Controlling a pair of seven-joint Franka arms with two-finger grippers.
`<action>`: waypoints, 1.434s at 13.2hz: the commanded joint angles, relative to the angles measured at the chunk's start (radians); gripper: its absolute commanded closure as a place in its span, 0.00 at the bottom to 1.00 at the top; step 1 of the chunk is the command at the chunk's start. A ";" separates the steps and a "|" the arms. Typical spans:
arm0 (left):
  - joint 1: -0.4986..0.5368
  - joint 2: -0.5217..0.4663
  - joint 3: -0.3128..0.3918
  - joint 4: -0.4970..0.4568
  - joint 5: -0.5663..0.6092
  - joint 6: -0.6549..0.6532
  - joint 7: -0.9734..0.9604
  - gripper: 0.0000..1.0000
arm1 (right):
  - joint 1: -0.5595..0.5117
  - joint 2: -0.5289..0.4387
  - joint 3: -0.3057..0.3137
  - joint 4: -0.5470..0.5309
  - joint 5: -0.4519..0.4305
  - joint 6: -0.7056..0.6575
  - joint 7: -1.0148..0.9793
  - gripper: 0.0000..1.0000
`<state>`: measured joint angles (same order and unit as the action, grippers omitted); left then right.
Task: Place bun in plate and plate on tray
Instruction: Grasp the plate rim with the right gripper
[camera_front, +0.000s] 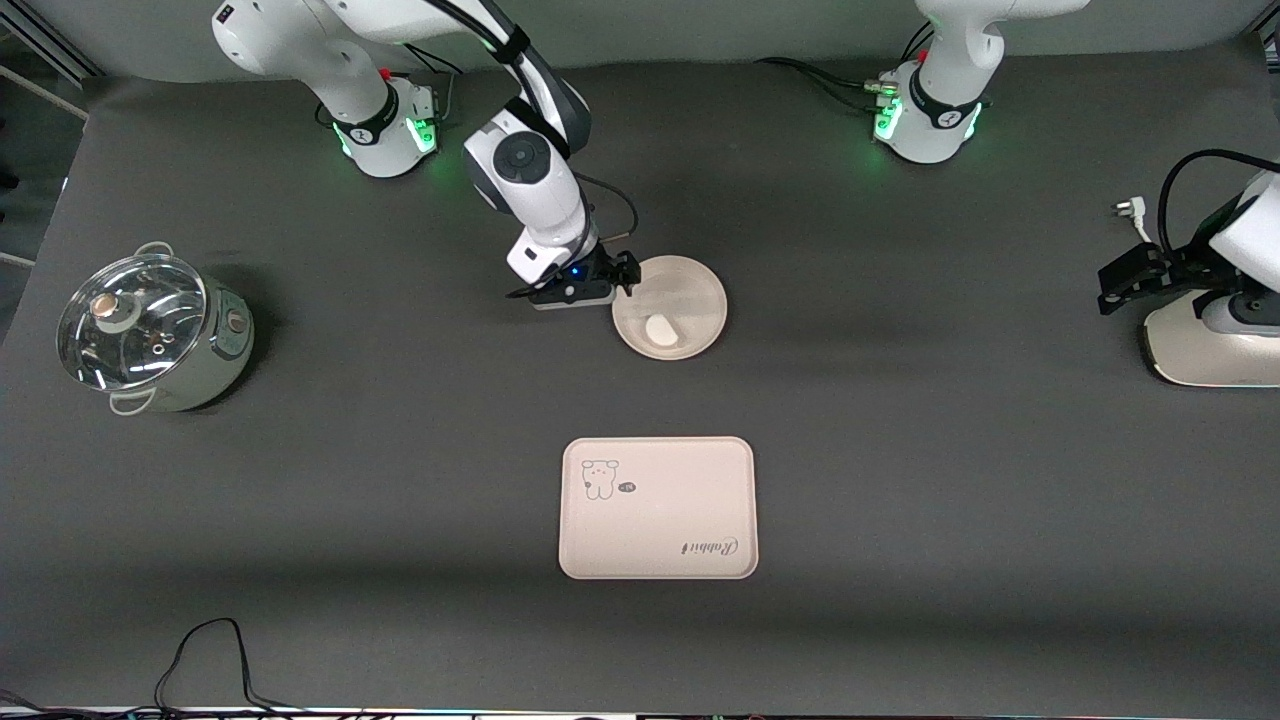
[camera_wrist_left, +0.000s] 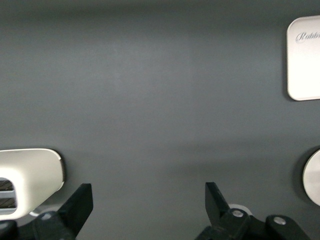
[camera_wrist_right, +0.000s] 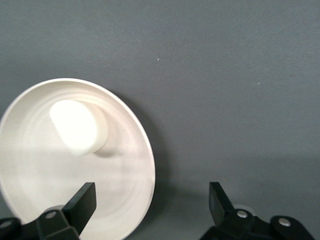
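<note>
The small white bun (camera_front: 660, 329) lies in the round cream plate (camera_front: 692, 290), which rests on the grey table near its middle. My right gripper (camera_front: 627, 275) hangs low at the plate's edge on the right arm's side, open. In the right wrist view the bun (camera_wrist_right: 77, 127) sits in the plate (camera_wrist_right: 30, 190), and the right gripper (camera_wrist_right: 151, 196) straddles the rim, holding nothing. The cream-pink tray (camera_front: 657, 507) lies nearer to the front camera than the plate. My left gripper (camera_front: 1112, 285) waits open at the left arm's end; the left wrist view shows this gripper (camera_wrist_left: 149, 197) over bare table.
A cream-white pot with a glass lid (camera_front: 150, 330) stands at the right arm's end. A white appliance (camera_front: 1210, 345) sits under the left arm, with a loose plug (camera_front: 1130, 212) beside it. The left wrist view catches the tray's corner (camera_wrist_left: 305, 60) and the plate's edge (camera_wrist_left: 312, 177).
</note>
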<state>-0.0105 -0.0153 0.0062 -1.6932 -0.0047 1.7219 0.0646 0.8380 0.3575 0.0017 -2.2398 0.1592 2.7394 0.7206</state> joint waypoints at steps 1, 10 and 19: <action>0.001 0.012 0.008 0.003 -0.028 0.001 -0.006 0.00 | 0.006 0.084 0.006 0.017 0.023 0.091 0.010 0.00; -0.002 0.029 0.006 0.009 -0.020 -0.027 0.012 0.00 | 0.003 0.109 0.038 0.029 0.097 0.109 -0.009 0.44; 0.001 0.031 0.006 0.009 -0.032 -0.018 0.014 0.00 | -0.007 0.069 0.027 0.049 0.097 0.016 -0.018 1.00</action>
<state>-0.0090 0.0161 0.0096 -1.6924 -0.0250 1.7014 0.0644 0.8322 0.4479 0.0330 -2.1920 0.2338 2.7822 0.7213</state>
